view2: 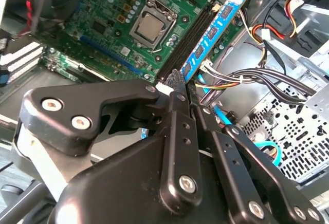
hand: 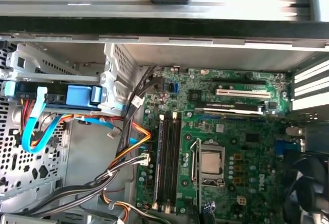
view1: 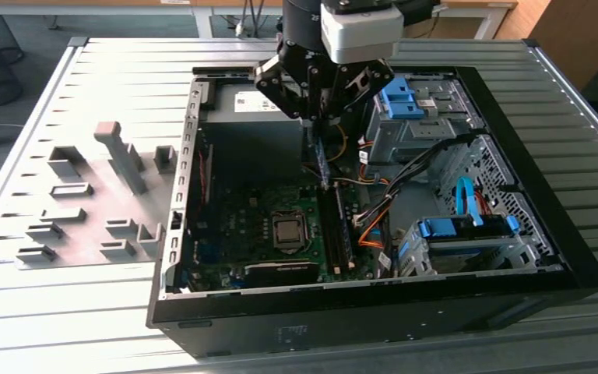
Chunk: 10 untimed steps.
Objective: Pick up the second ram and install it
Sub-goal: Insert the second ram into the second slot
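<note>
I have the gripper (view1: 319,118) pinched on the ram (view1: 322,160), which in the exterior view hangs on edge at six o'clock from the fingertips, above the slots (view1: 338,230) and unseated: pickup done, install left.

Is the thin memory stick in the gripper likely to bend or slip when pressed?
The thin blue-labelled circuit-board memory stick looks rigid and light, so probably stiff. The jaws pinch only near the middle, so it might pivot. Its exposed chips seem fragile.
</note>
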Each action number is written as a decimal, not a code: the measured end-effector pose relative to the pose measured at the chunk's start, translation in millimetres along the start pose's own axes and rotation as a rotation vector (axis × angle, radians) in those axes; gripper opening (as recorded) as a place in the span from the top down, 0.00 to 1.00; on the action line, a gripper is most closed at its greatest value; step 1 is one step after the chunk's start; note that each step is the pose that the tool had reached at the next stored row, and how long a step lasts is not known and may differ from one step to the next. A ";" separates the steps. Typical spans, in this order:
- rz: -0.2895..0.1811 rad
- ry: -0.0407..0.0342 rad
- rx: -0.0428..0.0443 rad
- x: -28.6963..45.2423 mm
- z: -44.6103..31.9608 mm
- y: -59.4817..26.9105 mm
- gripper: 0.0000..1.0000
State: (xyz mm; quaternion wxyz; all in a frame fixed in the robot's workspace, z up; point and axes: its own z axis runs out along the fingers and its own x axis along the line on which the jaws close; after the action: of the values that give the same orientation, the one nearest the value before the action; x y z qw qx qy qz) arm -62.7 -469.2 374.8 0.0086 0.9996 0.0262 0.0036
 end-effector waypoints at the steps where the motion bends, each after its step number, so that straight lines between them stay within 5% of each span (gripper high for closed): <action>1: 0.000 -0.0001 -0.0003 2.4 1.8 0.1 0.86; 10: 0.000 0.0000 -0.0002 9.5 18.4 0.4 0.86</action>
State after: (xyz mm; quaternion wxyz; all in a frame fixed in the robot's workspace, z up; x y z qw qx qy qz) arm -53.1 -469.4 356.5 0.0087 0.9996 0.0261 0.0037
